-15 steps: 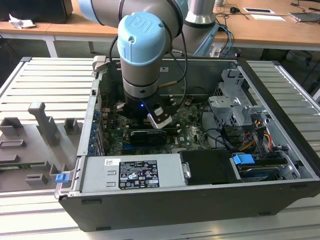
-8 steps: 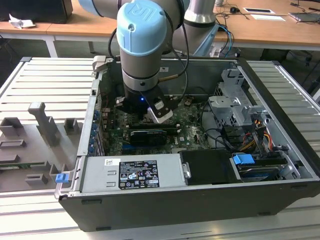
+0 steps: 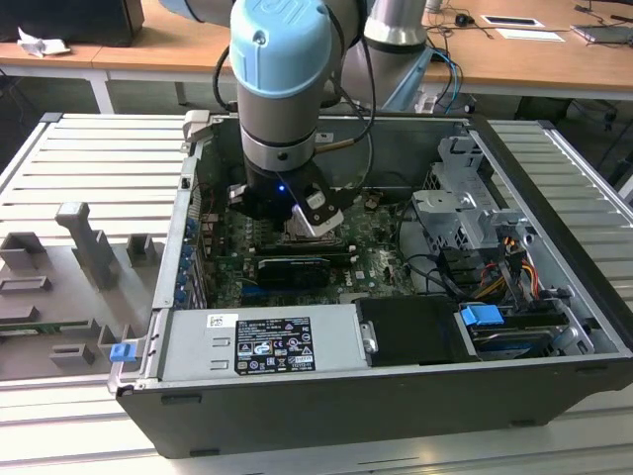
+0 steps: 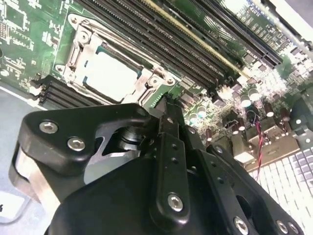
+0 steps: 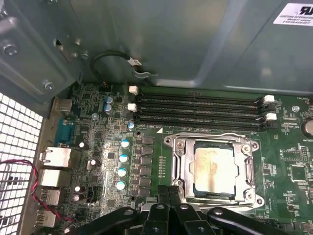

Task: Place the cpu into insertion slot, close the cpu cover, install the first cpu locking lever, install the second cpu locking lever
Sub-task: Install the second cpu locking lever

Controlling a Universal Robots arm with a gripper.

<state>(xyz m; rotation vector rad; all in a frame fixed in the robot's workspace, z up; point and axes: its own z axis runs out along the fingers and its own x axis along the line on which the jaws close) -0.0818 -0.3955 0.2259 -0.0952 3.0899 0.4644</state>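
Pincer (image 5: 168,193) beside cpu cover (image 5: 178,164), cpu (image 5: 213,164) seated

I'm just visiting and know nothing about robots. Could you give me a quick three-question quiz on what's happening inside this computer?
1. True or false: the cpu already lies in the insertion slot.
2. The cpu cover is: A) lowered around the chip, B) standing upright, C) removed.
3. What does the end effector hover beside?

Key: 1 true. 2 A. 3 The socket's edge, on the green board.
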